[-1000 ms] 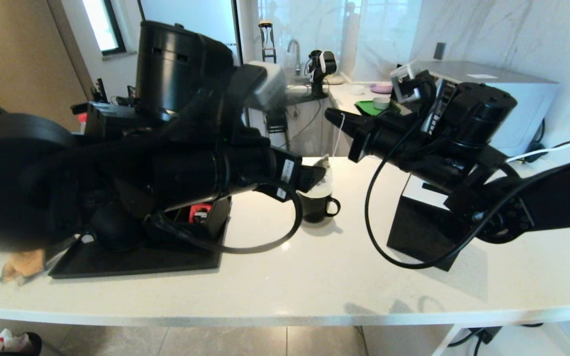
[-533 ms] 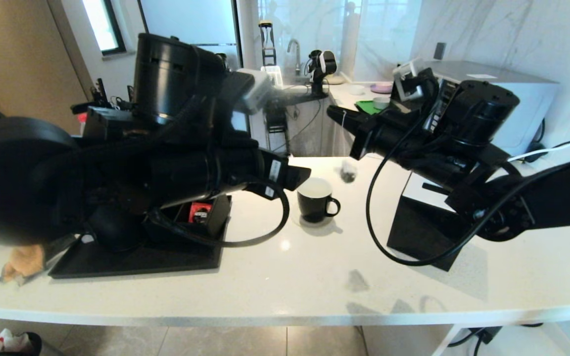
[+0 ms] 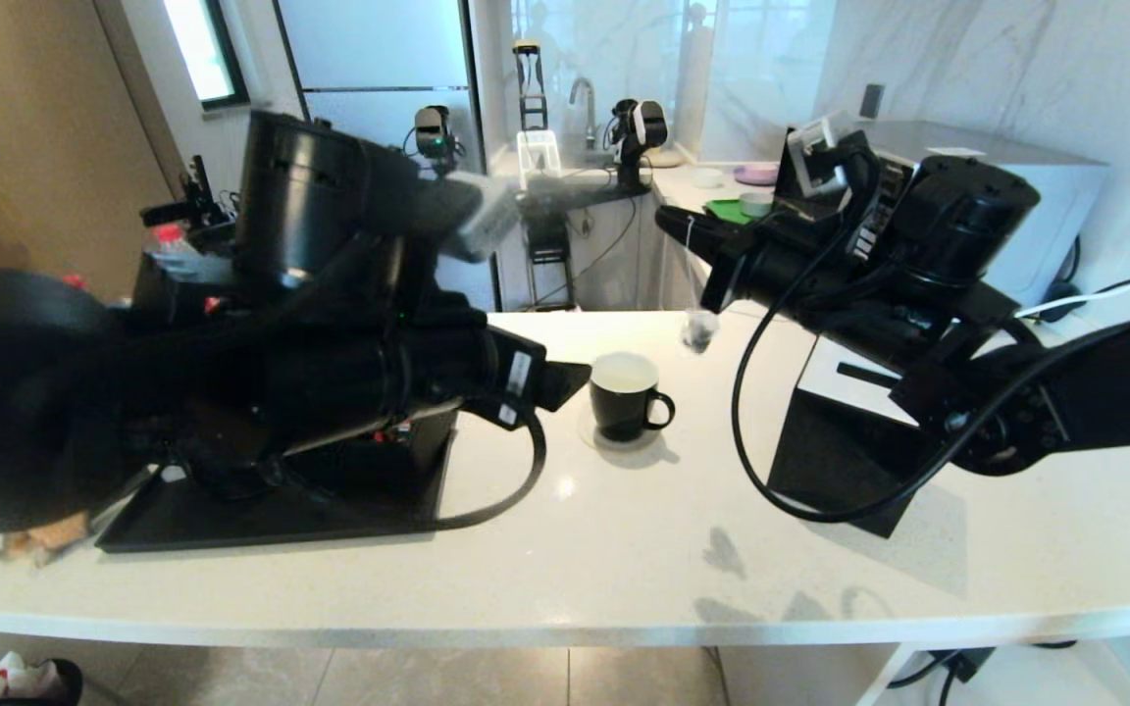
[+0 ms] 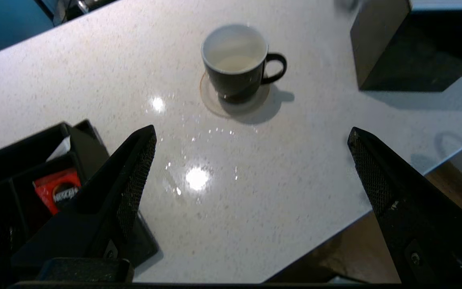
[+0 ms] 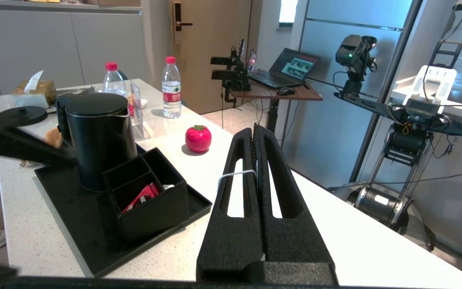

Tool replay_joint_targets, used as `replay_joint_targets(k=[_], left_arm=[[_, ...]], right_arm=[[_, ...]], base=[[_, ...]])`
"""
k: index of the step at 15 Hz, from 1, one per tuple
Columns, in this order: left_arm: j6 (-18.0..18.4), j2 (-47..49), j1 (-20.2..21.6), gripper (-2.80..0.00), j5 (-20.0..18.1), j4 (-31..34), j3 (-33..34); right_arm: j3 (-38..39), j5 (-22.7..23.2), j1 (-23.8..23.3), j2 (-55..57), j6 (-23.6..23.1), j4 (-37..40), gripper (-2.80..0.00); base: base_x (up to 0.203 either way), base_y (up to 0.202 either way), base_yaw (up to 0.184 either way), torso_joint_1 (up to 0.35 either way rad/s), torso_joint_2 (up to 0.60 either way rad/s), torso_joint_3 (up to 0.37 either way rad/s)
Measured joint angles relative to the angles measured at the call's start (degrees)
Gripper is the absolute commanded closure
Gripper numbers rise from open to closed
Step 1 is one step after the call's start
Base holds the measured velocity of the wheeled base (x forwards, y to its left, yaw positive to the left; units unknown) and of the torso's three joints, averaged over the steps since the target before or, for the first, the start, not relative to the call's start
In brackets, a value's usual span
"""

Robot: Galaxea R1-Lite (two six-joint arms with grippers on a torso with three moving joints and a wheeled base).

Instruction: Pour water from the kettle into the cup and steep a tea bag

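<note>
- Head view: you have the right gripper (image 3: 675,224) raised above the counter (image 3: 624,549), beyond the cup (image 3: 626,395) and to its right. Its jaws are pressed together on the string, and the tea bag (image 3: 697,329) dangles from it in the air, up and to the right of the cup's rim. A second ago the bag hung at the mouth of the cup; half a second ago it was already out and beside it, and now it sits slightly farther right. The cup has not moved and stands on a pale ring on the counter.
- Head view: your left gripper (image 3: 565,378) has drawn back toward the black tray (image 3: 261,515). It covered part of the cup's rim a second ago and now leaves the whole cup in sight.
- Left wrist view: your left gripper (image 4: 251,160) has its jaws wide apart with nothing between them, and the cup (image 4: 235,60) is well ahead of the tips. Inside the white wall you can see pale liquid. A red packet (image 4: 57,190) lies in a box compartment on the tray.
- Right wrist view: the right gripper (image 5: 257,160) is shut, with the white string (image 5: 235,174) looped across one finger. The kettle (image 5: 98,140) stands upright on the tray (image 5: 74,216), lid on, touching the divided box (image 5: 150,192). Two bottles (image 5: 171,86) and a red fruit-shaped object (image 5: 198,138) stand beyond.
</note>
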Motion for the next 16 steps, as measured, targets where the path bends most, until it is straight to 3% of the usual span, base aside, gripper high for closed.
replay_joint_targets(k=[6,16], left_arm=[[0.0,-7.1,0.0,-2.80,0.3,0.0,9.1],[-0.1,-14.4,4.0,-2.80,0.4,0.0,16.0]], right_arm=[[-0.8,-0.1,-0.4,1.5,-0.3,0.1,0.00],[-17.0,0.0,-1.1,12.9,-4.3,4.8,0.00]], base=[[0.000,0.000,0.000,0.000,0.00,0.000],[0.000,0.000,0.000,0.000,0.00,0.000]])
